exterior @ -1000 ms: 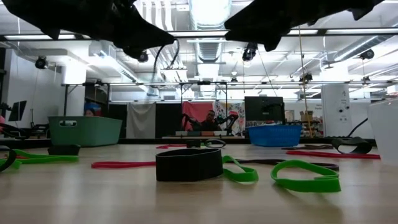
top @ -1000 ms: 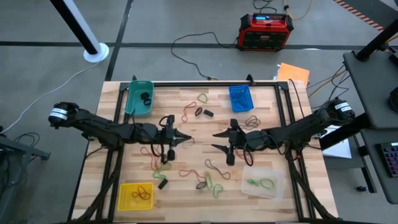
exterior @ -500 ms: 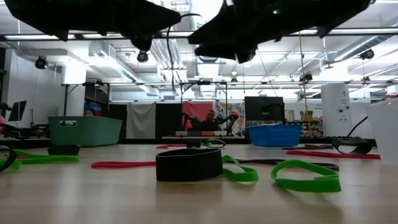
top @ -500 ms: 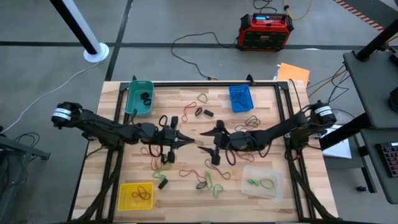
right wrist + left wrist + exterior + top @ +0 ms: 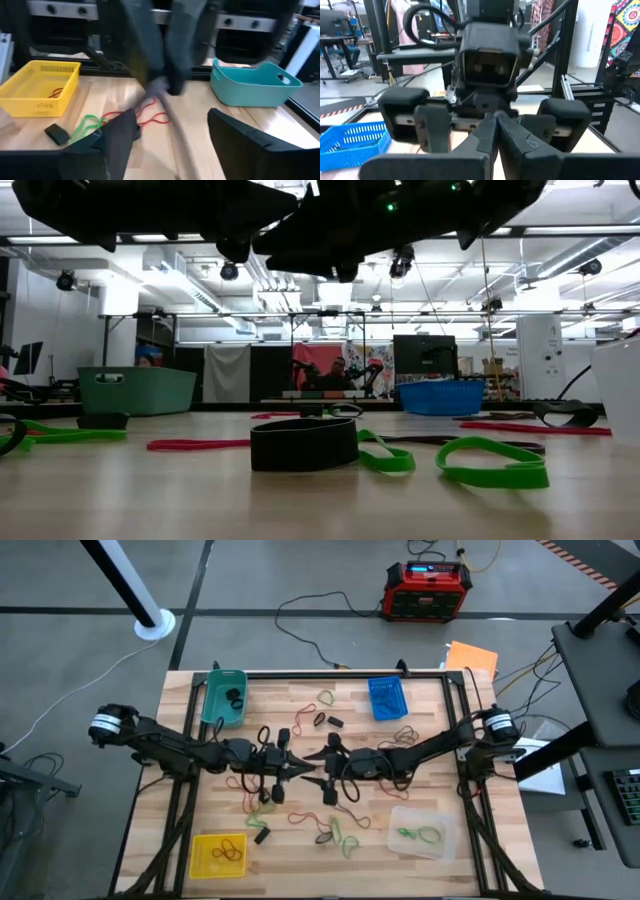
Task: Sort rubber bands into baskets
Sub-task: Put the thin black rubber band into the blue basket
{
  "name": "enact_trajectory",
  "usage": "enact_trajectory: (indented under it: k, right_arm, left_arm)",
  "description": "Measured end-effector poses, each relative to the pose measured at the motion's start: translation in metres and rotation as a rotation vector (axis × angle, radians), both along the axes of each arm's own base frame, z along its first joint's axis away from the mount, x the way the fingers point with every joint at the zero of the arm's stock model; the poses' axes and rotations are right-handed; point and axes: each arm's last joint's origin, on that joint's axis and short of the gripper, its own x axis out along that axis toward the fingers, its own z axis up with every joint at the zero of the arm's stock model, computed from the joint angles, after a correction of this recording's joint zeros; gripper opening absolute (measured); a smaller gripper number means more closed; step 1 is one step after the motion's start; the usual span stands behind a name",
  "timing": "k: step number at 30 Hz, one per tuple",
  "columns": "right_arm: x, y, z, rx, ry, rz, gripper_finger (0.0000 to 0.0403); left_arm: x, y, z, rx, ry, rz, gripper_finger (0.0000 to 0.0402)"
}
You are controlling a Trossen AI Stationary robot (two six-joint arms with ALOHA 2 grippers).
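My left gripper (image 5: 304, 769) is shut over the table's middle, its tip pointing toward the table's right; its shut fingers also show in the left wrist view (image 5: 495, 122). My right gripper (image 5: 312, 768) faces it, open, one finger on each side of the left tip (image 5: 172, 125). A thin grey blurred streak (image 5: 172, 125) runs below the left tip; I cannot tell what it is. Rubber bands lie loose on the table: red (image 5: 300, 712), green (image 5: 326, 697), black (image 5: 320, 720). The baskets stand at the corners: teal (image 5: 224, 695), blue (image 5: 387, 697), yellow (image 5: 218, 853), clear (image 5: 421, 832).
In the low view a wide black band (image 5: 303, 444), green loops (image 5: 495, 463) and a red band (image 5: 198, 445) lie on the wood below both arms. More bands lie near the front edge (image 5: 335, 832). A red-and-black box (image 5: 427, 590) stands on the floor beyond the table.
My right gripper has gone toward the table's left, staying open, until its fingers stand on either side of my left gripper's tip. My left gripper has edged a little toward the table's right and stays shut.
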Motion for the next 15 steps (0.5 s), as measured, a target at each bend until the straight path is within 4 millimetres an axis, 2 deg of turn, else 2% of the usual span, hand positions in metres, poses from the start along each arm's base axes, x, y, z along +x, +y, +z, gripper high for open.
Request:
enact_trajectory:
  k: [5,10,15]
  right_arm:
    - [-0.0007,-0.0001,0.001,-0.003,-0.002,0.001,0.0152]
    - [-0.0013,0.0,0.0015,-0.011,-0.002,0.008,0.0035]
    - [-0.0017,0.0005,0.0014,-0.017,0.004,0.03,0.0011]
  left_arm:
    - [0.0,0.0,-0.0003,0.001,0.004,0.0,0.0]
    - [0.0,0.0,-0.0004,0.005,0.004,0.001,0.0]
    - [0.0,0.001,-0.0003,0.0,0.004,0.034,0.0001]
